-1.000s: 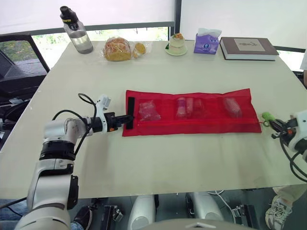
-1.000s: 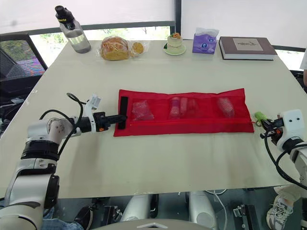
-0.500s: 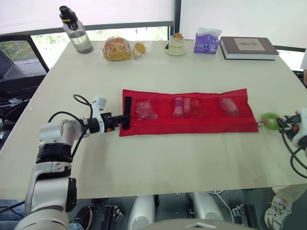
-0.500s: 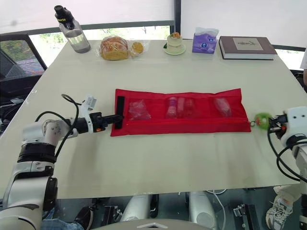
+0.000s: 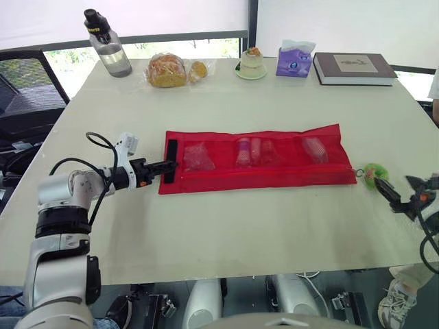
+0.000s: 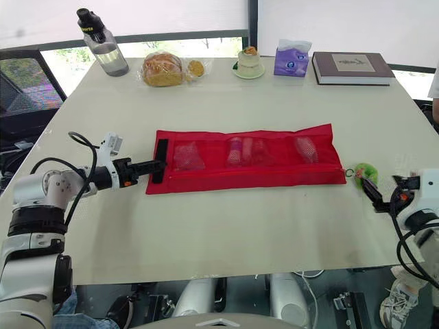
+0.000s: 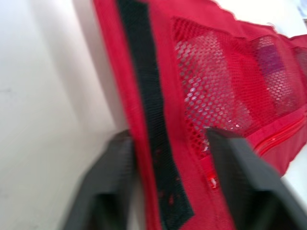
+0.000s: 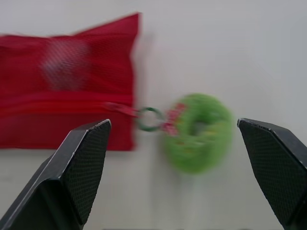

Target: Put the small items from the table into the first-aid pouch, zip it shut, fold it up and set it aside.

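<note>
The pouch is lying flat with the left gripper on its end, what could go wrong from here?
1. The left gripper is opening around just the end of the pouch by the black strip; a tug may drag the whole pouch instead of folding it.
2. The green ring lies attached to the zipper pull past the other end, before the open right gripper; it may snag or get knocked during folding.
</note>
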Robot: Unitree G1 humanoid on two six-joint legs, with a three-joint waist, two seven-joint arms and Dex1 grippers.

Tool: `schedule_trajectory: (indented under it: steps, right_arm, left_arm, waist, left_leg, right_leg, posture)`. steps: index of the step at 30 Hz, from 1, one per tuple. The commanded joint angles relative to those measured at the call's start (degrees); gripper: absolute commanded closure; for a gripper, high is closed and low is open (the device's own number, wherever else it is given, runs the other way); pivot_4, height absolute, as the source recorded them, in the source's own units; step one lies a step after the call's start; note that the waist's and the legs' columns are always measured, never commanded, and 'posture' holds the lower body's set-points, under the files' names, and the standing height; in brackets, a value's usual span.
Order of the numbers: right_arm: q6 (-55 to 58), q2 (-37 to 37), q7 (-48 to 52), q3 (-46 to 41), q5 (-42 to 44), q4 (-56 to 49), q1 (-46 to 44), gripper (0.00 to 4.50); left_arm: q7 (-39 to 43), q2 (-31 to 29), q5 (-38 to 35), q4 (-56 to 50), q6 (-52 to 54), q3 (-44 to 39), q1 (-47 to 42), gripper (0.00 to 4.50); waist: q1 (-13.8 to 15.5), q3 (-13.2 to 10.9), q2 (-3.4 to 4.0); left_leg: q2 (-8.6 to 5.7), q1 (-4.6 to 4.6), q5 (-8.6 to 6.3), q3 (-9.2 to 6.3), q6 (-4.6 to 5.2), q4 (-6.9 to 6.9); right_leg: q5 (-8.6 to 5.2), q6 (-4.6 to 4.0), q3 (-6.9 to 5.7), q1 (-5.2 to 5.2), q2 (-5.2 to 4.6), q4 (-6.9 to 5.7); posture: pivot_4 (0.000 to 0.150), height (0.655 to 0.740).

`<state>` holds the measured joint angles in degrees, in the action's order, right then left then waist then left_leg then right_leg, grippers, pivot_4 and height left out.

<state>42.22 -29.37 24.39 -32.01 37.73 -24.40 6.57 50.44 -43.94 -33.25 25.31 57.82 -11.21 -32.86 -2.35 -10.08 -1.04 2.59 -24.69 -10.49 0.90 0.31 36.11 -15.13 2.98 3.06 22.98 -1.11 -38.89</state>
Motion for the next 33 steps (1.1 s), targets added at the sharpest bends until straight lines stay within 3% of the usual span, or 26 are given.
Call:
schedule_trajectory:
  steps: [1, 2, 7, 9, 13, 20, 33]
  right_arm:
    - [1.82, 1.34, -1.77, -0.94, 3.46, -3.15, 1.12, 0.00]
    - [2.06, 2.07, -2.50, -0.59, 3.85, -3.51, 1.34, 0.00]
    - [3.98, 6.12, -6.73, 0.65, 7.36, -6.18, 1.91, 0.00]
    - [5.65, 7.50, -8.85, 1.65, 8.66, -6.93, 2.41, 0.00]
    - [9.30, 11.79, -15.49, 0.61, 14.65, -5.23, 1.02, 0.00]
    - [11.59, 15.71, -25.93, -0.30, 20.33, -1.52, -3.21, 0.00]
    - [6.31, 27.51, -40.17, 1.20, 30.15, 2.31, -10.26, 0.00]
  left_arm:
    - [1.17, -2.16, 1.66, -0.53, -3.13, -0.74, 0.55, 0.21]
    - [1.65, -2.37, 2.09, -0.93, -4.53, -0.46, 0.51, 0.04]
    - [5.57, -3.10, 4.61, -5.05, -14.70, 0.41, 0.43, 0.04]
    - [9.20, -3.23, 2.92, -11.91, -16.90, 0.53, 0.40, 0.04]
    - [13.21, -3.46, 1.79, -23.74, -18.00, 3.34, -1.08, 0.04]
    - [16.38, -1.87, -1.08, -33.38, -19.29, 5.93, -2.67, 0.04]
    - [19.66, -2.63, -6.83, -42.70, -15.56, 9.08, -3.33, 0.04]
  waist:
    - [0.14, 0.00, -0.01]
    - [0.16, -0.01, -0.01]
    - [0.23, -0.02, -0.04]
    - [0.36, -0.05, -0.17]
    - [0.51, -0.04, -0.28]
    - [0.02, -0.04, -0.27]
    - [-0.31, -0.03, -0.28]
  left_leg:
    - [0.00, -0.02, 0.00, 0.01, 0.00, 0.00]
    - [-0.01, -0.03, 0.00, 0.01, 0.00, 0.00]
    - [0.03, -0.10, 0.00, 0.04, 0.00, 0.00]
    - [0.10, -0.14, 0.00, 0.06, 0.00, 0.00]
    - [0.08, -0.20, -0.01, 0.11, 0.01, 0.00]
    - [0.01, -0.15, -0.01, 0.21, 0.03, 0.00]
    - [0.14, -0.11, -0.01, 0.16, 0.03, 0.00]
  right_leg:
    - [-0.01, -0.02, 0.00, 0.00, -0.02, 0.02]
    - [-0.05, -0.09, 0.00, 0.00, -0.03, 0.03]
    - [-0.06, -0.13, 0.00, 0.07, -0.08, 0.03]
    - [-0.07, -0.14, 0.01, 0.09, -0.13, 0.04]
    - [-0.08, -0.20, -0.05, 0.11, -0.33, 0.07]
    - [-0.08, -0.18, 0.02, 0.10, -0.31, 0.07]
    - [-0.05, -0.10, 0.12, 0.11, 0.11, 0.06]
  posture:
    - [0.150, 0.7400]
    - [0.150, 0.7400]
    - [0.150, 0.7400]
    - [0.150, 0.7400]
    - [0.150, 0.7400]
    - [0.150, 0.7400]
    - [0.150, 0.7400]
